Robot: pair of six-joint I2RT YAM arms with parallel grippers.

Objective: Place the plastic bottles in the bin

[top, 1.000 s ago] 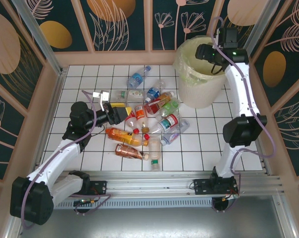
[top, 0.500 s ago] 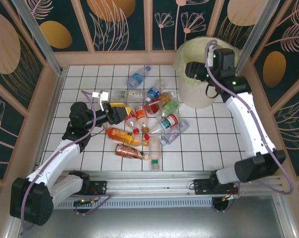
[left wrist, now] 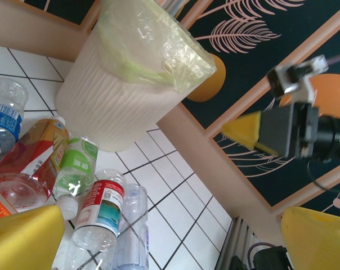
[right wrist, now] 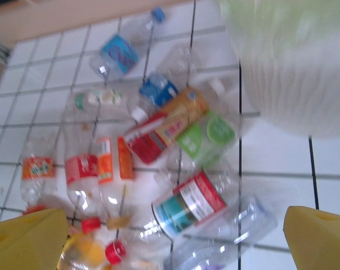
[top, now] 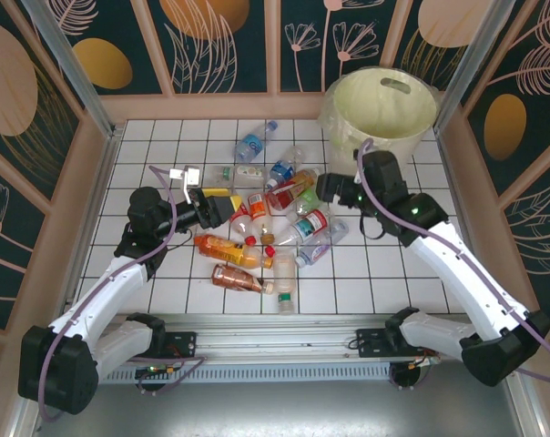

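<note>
White floor tiles carry most of the work left: the plastic bottles point(top: 275, 218) lie in a loose heap mid-table, and the bin point(top: 384, 150) stands at the far right corner, just beyond the heap's edge.

What has changed is on my right side. A second ago the right gripper point(top: 324, 188) was up over the bin's mouth; now that arm has swung back and hangs high at the heap's right edge. In the wrist view its yellow fingers point(right wrist: 29, 239) sit far apart at the bottom corners with nothing between them, so it is wide open and empty. I read that as a drop-off finished and a return for another bottle, though I can't make out what lies inside the bin.

Below the wrist camera sit a red-labelled bottle point(right wrist: 187, 205) and a green-labelled one point(right wrist: 212, 132), both easy candidates for the next pick.

The left gripper point(top: 226, 208) has not moved: spread wide, holding nothing, poised at the heap's left side.

With this many bottles on the tiles, I judge the task to be in its early stretch.
</note>
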